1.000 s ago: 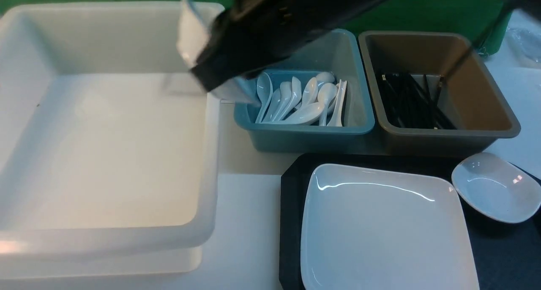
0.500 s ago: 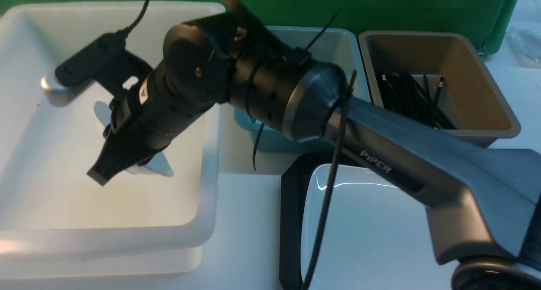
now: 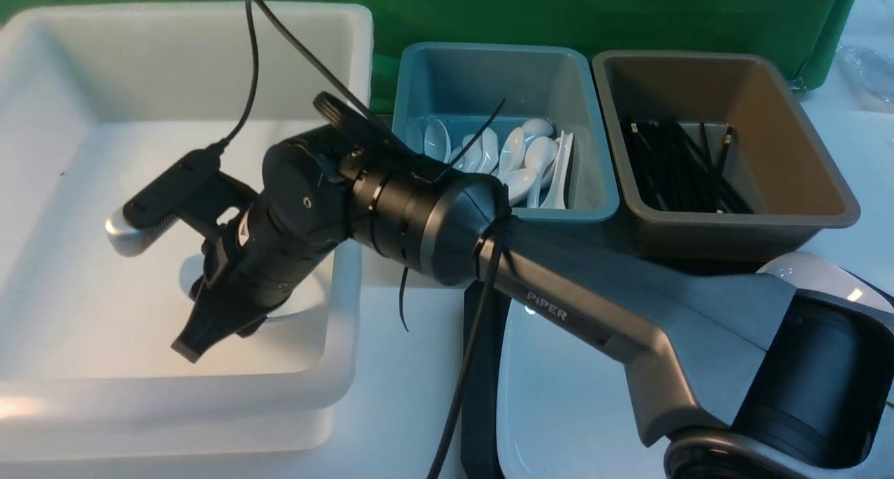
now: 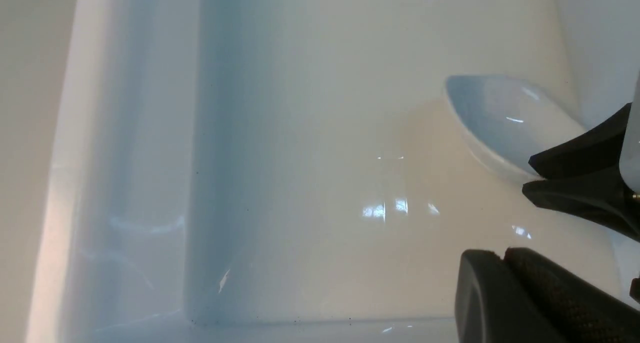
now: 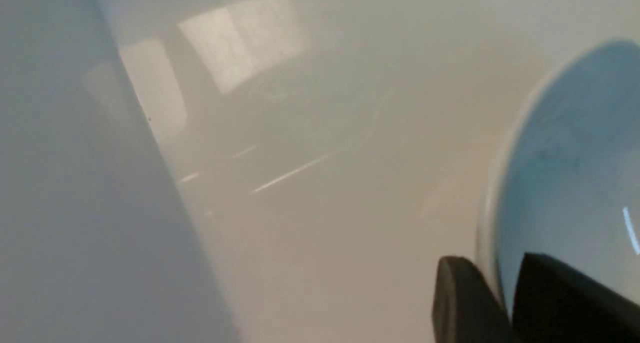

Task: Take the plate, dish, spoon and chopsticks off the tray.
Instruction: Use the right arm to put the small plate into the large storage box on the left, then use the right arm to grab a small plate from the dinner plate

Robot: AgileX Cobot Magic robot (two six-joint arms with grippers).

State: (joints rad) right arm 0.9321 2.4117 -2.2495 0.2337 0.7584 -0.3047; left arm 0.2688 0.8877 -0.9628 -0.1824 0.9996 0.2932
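A: Where was the dish [image 4: 500, 123]?
B: Inside the white tub [image 3: 346, 311]. My right tool [image 5: 492, 268] straddled its rim; gripping or loose, I couldn't tell. Left tool [image 4: 502, 257] was closed, empty. Plate [image 3: 580, 409] lay on the tray [image 3: 478, 367].

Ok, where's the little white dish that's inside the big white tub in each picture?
Front view: left of middle, the little dish peeks out from under the right gripper.
Left wrist view: it lies beside that gripper's black fingers.
Right wrist view: big and close, its rim between the two fingers.
Shared landmark: the white tub, whose floor is under the dish in all three.
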